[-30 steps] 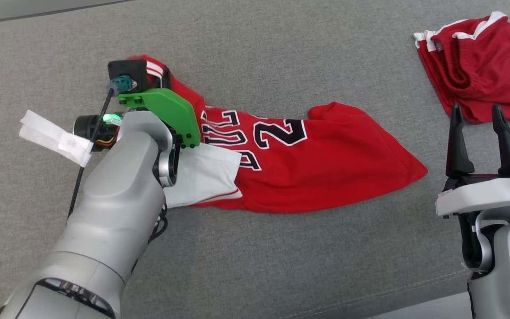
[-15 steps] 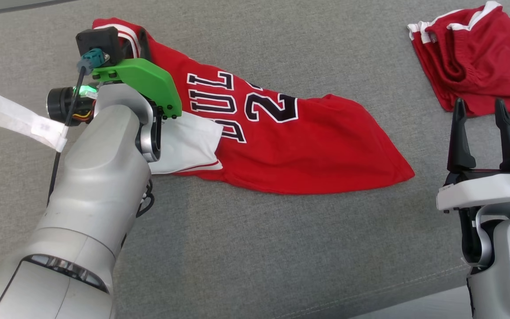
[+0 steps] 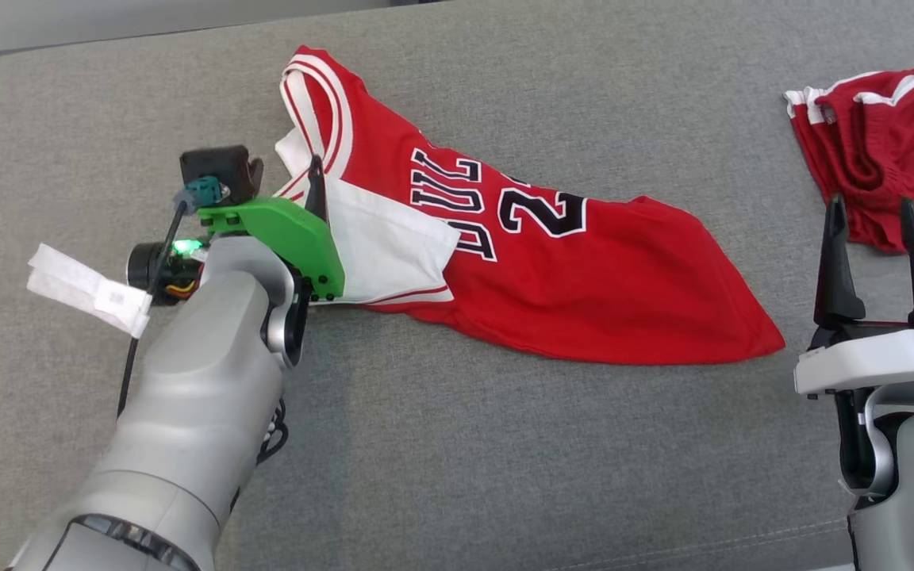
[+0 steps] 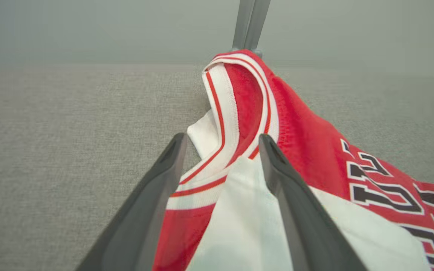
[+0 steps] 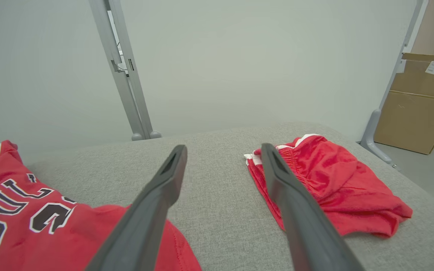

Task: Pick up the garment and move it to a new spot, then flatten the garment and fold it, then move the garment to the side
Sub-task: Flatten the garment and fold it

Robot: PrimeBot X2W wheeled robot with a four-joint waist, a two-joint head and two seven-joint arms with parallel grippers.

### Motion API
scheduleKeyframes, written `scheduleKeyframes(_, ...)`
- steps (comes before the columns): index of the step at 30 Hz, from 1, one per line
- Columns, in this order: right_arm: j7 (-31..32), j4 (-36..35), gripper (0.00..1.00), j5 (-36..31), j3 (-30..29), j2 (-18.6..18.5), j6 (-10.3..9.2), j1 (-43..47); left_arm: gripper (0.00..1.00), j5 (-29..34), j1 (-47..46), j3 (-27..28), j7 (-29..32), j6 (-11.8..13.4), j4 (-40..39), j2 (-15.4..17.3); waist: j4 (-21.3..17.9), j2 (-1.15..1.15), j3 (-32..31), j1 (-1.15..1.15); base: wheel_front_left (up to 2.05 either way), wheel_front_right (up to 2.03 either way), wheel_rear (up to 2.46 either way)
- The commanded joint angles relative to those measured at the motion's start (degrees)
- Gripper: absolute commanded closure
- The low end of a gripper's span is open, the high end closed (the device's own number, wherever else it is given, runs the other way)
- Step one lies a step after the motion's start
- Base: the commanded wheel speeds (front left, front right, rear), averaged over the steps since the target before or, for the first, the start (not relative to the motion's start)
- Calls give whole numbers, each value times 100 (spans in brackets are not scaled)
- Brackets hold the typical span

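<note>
The garment (image 3: 584, 277), a red basketball jersey with black-and-white lettering and a white inside panel, lies spread on the grey cushion (image 3: 457, 460). Its white-trimmed shoulder strap points to the far side of the cushion. My left gripper (image 3: 292, 173) is open at that strap. In the left wrist view the left gripper (image 4: 222, 139) has its jaws apart, with the strap of the jersey (image 4: 307, 143) lying loose between them. My right gripper (image 3: 872, 206) stands open at the lower right, clear of the jersey's hem, and the right gripper (image 5: 223, 147) holds nothing.
Crumpled red shorts (image 3: 885, 151) lie at the far right, and the shorts (image 5: 326, 180) sit just beyond my right fingers. A metal post (image 5: 123, 71) and a cardboard box (image 5: 416, 113) stand behind the cushion. A white paper tag (image 3: 84, 289) hangs from my left arm's cable.
My left gripper has gone from shut on the jersey's strap to open, and the strap has dropped onto the cushion. The head camera has shifted. The right gripper has stayed open.
</note>
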Motion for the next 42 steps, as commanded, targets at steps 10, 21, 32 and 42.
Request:
scheduleKeyframes(10,15,-100,0,15,96,-14,-7,45,0,-350,399,-302,480,-117,-102,20,-24,0,38,0,0,0,0)
scheduleKeyframes(21,-45,-30,0,46,19,-14,-7,122,100,-533,369,-489,313,-257,-135,20,-10,0,-35,0,0,0,0)
scheduleKeyframes(32,-62,16,0,47,-68,-14,-7,219,100,-598,651,-607,-122,-400,-295,19,232,0,-234,0,0,0,0)
scheduleKeyframes(42,-14,-9,0,63,-8,-15,-7,224,0,-527,889,-678,-139,-374,-100,22,268,0,-270,0,0,0,0)
